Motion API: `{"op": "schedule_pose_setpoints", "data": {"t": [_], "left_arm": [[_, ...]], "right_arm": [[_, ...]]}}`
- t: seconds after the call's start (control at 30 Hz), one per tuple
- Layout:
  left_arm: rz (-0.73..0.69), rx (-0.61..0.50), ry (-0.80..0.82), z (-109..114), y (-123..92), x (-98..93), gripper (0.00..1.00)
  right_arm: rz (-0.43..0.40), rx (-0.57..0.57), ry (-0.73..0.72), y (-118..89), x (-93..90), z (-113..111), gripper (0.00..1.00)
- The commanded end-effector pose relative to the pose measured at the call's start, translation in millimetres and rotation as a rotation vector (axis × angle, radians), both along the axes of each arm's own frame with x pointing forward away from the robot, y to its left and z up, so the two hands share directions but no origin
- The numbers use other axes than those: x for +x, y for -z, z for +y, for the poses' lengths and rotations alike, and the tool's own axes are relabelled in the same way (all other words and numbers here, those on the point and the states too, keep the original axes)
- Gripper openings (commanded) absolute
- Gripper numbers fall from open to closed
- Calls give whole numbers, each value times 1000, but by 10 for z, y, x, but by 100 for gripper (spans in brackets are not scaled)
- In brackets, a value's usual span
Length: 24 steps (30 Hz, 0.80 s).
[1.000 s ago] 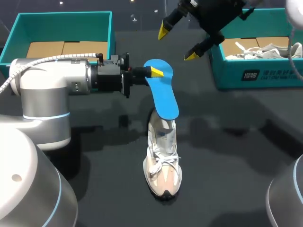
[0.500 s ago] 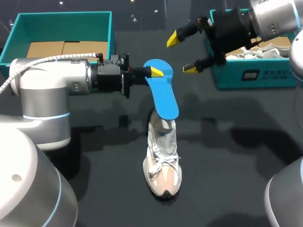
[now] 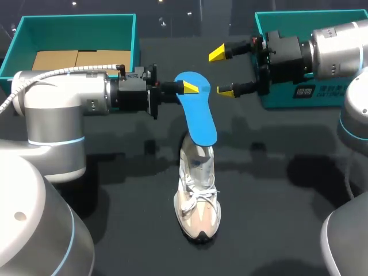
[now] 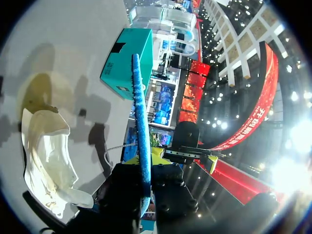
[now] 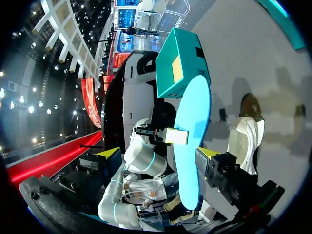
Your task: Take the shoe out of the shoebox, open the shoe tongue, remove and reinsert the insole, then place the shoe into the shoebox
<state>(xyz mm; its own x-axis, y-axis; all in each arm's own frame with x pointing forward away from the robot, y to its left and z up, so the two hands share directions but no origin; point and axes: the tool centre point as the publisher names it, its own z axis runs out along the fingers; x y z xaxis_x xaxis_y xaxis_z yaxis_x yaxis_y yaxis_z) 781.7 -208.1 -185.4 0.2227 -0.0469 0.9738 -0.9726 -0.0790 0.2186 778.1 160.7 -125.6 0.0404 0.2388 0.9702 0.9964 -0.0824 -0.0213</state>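
A white and beige shoe (image 3: 198, 195) stands on the dark table, toe toward the front edge. My left gripper (image 3: 190, 87) is shut on the upper end of the blue insole (image 3: 198, 115), which hangs slanting down with its lower end at the shoe's opening. The left wrist view catches the insole (image 4: 139, 107) edge-on between the fingers, with the shoe (image 4: 46, 151) beside it. My right gripper (image 3: 223, 71) is open, level with the insole's held end and just right of it, not touching. From the right wrist, the insole (image 5: 192, 141) stands ahead of the gripper (image 5: 160, 155).
A teal shoebox (image 3: 75, 26) with cardboard inside stands at the back left. A second teal shoebox (image 3: 305, 92) stands at the back right, mostly covered by my right arm. The shoe (image 5: 246, 136) stands mid-table with bare surface around it.
My right arm has come down from the back and turned level, bringing its open gripper close to the insole's held end. The left arm, insole and shoe have not moved.
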Motion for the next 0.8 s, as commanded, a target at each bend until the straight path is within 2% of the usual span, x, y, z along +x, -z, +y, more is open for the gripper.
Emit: {"op": "schedule_pose_setpoints", "data": {"t": [0.03,0.5,0.7,0.8], "left_arm": [[-55,-16,3,60,-9,14,0],[-635,7,22,180,-222,91,0],[-1005,-21,-25,202,-344,142,0],[-1005,-21,-25,202,-344,142,0]], "right_arm": [[-8,65,4,57,-11,-6,100],[-7,98,-18,111,2,-39,100],[7,122,-48,133,6,-54,100],[8,125,-52,134,8,-54,100]]}}
